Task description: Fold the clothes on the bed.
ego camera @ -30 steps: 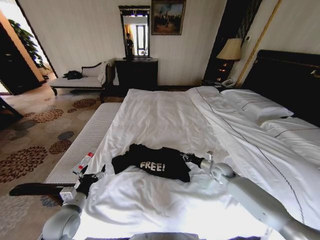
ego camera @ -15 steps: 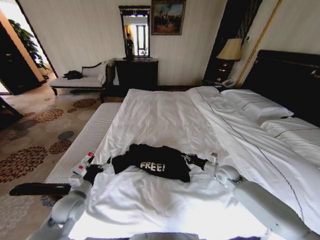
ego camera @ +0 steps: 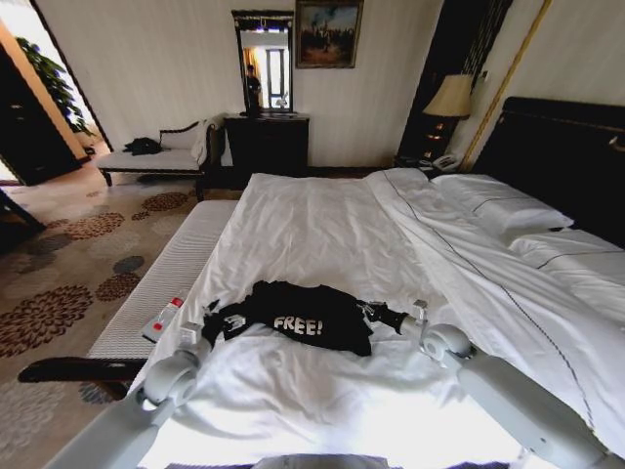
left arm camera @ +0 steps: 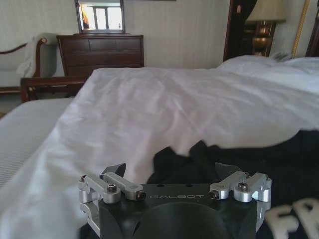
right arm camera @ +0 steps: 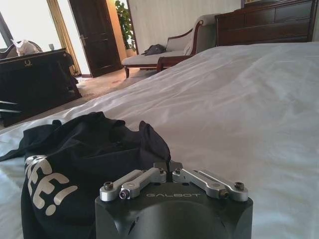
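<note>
White bed [ego camera: 322, 234] under a dark headboard [ego camera: 562, 156]; dresser [ego camera: 266, 145], mirror [ego camera: 265, 61], lamp [ego camera: 450, 98] against far wall; patterned carpet [ego camera: 68, 264] alongside. Black "FREE!" T-shirt [ego camera: 298, 318] crumpled on bed, between both grippers. Left gripper [ego camera: 223, 322] at shirt's edge, fingers spread, touching dark cloth. Right gripper [ego camera: 368, 313] at opposite edge, fingers pressed together, pinching shirt's fabric. Since a second ago: left gripper closer to shirt; right nearly unmoved.

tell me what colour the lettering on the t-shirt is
White, on the black T-shirt; clearest in the head view.
</note>
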Controlling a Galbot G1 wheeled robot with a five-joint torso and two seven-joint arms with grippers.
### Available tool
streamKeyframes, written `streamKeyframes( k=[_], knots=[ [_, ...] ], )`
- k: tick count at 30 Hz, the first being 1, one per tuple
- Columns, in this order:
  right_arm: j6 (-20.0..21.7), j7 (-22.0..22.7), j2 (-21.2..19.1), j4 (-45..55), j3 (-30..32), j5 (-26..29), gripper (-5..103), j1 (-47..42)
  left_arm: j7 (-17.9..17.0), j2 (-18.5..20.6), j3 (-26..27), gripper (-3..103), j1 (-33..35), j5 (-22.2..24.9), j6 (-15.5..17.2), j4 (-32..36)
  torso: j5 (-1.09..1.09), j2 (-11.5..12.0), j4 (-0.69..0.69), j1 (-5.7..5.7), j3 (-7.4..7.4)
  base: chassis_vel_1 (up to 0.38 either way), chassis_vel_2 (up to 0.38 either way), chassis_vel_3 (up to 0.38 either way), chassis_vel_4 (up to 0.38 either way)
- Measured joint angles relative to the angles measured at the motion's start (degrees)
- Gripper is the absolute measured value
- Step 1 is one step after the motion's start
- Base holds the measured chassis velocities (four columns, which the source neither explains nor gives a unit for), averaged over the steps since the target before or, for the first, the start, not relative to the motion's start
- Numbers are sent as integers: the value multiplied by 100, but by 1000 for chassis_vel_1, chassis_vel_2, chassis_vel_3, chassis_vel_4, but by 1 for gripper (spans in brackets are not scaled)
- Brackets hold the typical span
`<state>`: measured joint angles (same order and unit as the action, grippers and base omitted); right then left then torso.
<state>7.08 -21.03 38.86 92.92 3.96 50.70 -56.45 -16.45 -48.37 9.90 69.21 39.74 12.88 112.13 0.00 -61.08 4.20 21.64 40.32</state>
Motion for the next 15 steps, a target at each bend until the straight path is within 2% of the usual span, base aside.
streamKeyframes(
  k=[7, 15],
  knots=[
    [12, 17, 8, 45, 9, 0, 1, -53, -210, -408, -503, 100, -734, 324, 89, -478, 0, 0, 0, 0, 0, 0, 0, 0, 0],
    [12, 24, 21, 37, 31, -3, 1, -77, -262, -676, -735, 100, -1029, 522, 171, -918, 1, 0, -1, 0, 0, 0, 0, 0, 0]
  ],
)
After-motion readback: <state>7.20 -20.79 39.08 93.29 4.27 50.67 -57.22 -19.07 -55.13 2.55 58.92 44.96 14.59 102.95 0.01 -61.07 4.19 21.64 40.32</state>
